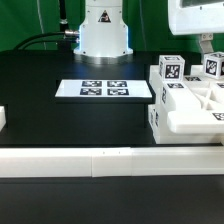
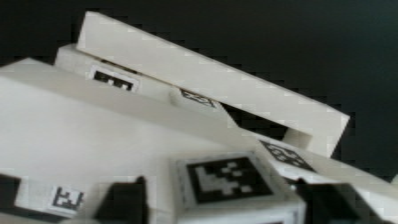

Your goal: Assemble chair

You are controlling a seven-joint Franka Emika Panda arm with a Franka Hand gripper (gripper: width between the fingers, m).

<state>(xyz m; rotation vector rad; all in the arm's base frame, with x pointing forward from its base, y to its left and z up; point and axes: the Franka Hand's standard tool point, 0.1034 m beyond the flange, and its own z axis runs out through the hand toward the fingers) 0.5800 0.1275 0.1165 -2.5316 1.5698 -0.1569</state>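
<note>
**White chair parts clustered under the arm, grasp apparently closed on a post**

Black worktop (image 1: 60,120) carries everything. Taking the marker board (image 1: 104,89) as the landmark, the long low white rail (image 1: 100,162) runs along the near edge, well in front of it, and the chair (image 1: 185,100) sits just beside it toward the exterior view's right, almost touching its corner. The chair is a glossy white cluster: a blocky body with tagged square posts standing on top.

The gripper (image 1: 205,45) hangs above the far posts of that cluster, on the side away from the marker board. In the wrist view a tagged post (image 2: 228,178) lies between two dark fingers (image 2: 121,196), which stand either side of it; beyond it rises a slanted white slab (image 2: 214,75). The jaws are closed on the post, with it held in the gap.

My judgement: the step in hand is gripping one post. The next move calls for a careful opening of the jaws, since glossy plastic could slip.
</note>
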